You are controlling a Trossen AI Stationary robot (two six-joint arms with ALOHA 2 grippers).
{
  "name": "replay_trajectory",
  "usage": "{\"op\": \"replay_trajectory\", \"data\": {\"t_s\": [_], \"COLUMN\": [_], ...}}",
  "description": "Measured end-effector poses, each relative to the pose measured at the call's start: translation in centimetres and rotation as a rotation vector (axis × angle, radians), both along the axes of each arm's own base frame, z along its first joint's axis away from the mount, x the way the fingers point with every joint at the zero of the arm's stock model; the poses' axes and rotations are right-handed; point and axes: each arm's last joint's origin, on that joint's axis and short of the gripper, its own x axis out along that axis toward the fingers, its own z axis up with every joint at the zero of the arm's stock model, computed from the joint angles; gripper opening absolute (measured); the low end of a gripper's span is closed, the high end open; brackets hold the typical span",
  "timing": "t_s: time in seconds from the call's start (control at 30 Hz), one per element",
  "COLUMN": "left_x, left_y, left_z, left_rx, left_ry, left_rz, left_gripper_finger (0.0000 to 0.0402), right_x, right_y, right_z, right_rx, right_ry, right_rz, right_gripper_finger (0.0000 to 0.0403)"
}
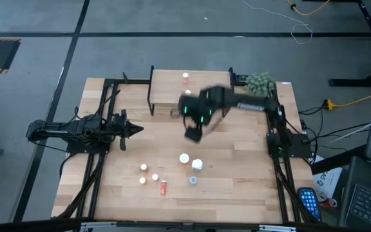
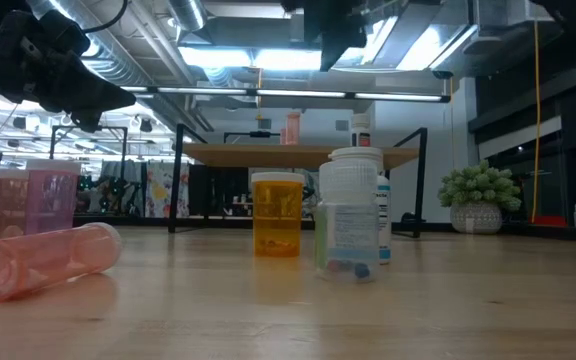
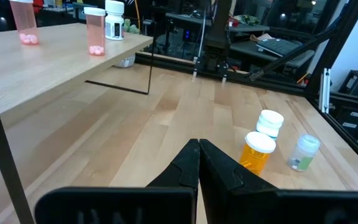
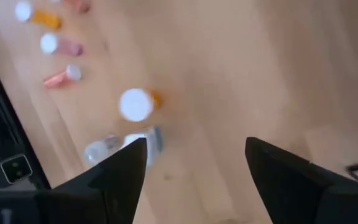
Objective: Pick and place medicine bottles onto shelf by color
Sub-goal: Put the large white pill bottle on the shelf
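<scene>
Above the middle of the table [image 1: 237, 187], your right gripper [image 4: 194, 162] hangs with its jaws spread and nothing between them, pointing down toward the loose bottles — a position that suits reaching for another one. In the right wrist view a white-blue bottle sits nearest the open jaws, next to an orange bottle with a white cap and a clear bottle [image 4: 98, 149]. From overhead, these stand near the table's front centre, with a red bottle [image 1: 163, 187] lying on its side a little apart and more white-capped ones beside it.

The shelf [image 1: 172, 87] stands at the table's far edge. It already carries a pink bottle [image 3: 95, 32], a second pink bottle [image 3: 25, 22] and a white bottle [image 3: 114, 20] — the pink pair near each other, likely grouped by colour.

Your left gripper [image 3: 197, 163] waits at the table's left side, jaws pressed together and holding nothing. A green plant ball [image 2: 480, 185] sits by the far right corner, out of the way.
</scene>
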Motion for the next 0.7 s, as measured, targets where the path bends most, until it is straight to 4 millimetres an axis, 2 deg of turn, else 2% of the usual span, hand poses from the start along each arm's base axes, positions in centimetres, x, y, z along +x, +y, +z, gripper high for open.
{"op": "replay_trajectory", "data": {"t_s": [0.17, 0.3, 0.5, 0.7], "left_x": [0.0, 0.0, 0.0, 0.0], "left_y": [0.0, 0.0, 0.0, 0.0], "left_z": [0.0, 0.0, 0.0, 0.0], "left_rx": [0.000, -0.001, 0.000, -0.002], "left_ry": [0.000, 0.000, 0.000, 0.000], "left_rz": [0.000, 0.000, 0.000, 0.000], "left_gripper_finger": [0.0000, 0.0000, 0.0000, 0.0000], "right_x": [0.5, -0.1, -1.0, -0.6], "right_y": [6.8, 10.6, 13.1, 13.7], "right_z": [-1.9, -4.6, -8.6, -11.3], "right_rx": [-0.104, -0.205, -0.275, -0.235], "right_ry": [-0.002, 0.056, 0.128, 0.097], "right_rz": [0.035, 0.031, -0.005, 0.009], "right_gripper_finger": [0.0273, 0.0273, 0.0273, 0.0273]}}
